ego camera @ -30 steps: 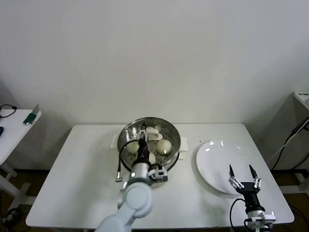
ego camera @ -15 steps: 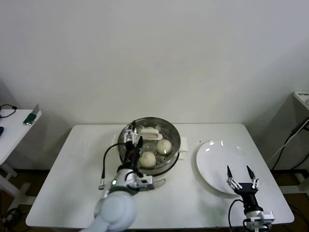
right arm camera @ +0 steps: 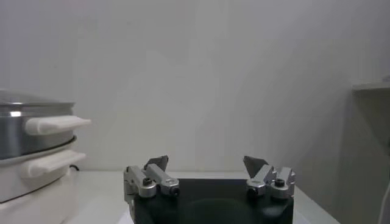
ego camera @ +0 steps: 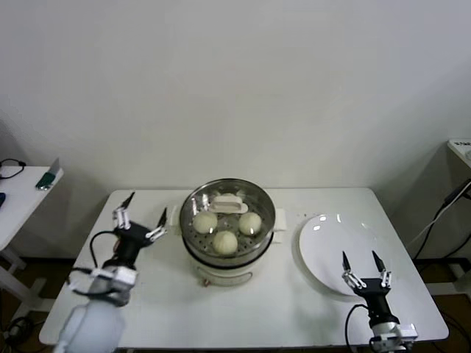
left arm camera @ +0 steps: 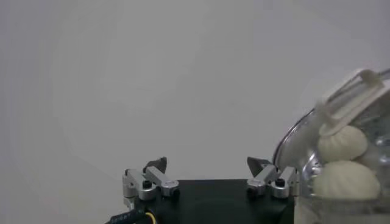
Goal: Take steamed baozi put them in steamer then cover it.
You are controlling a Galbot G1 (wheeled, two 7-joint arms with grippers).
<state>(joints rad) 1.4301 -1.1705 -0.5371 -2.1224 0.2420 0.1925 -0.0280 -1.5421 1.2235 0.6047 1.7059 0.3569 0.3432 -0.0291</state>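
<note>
Three steamed baozi point(ego camera: 224, 242) sit in the steamer point(ego camera: 228, 220), lid apparently already on. My left hand point(ego camera: 139, 220) hovers open beside it; right hand point(ego camera: 364, 273) open by the plate point(ego camera: 324, 243). I'd check the lid sits flush.

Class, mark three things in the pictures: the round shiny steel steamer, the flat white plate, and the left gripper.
Round shiny steel steamer point(ego camera: 190, 220): head view, on its left steel rim.
Flat white plate point(ego camera: 324, 243): head view, on its bare middle.
Left gripper point(ego camera: 140, 215): head view, midway between its open fingertips.
</note>
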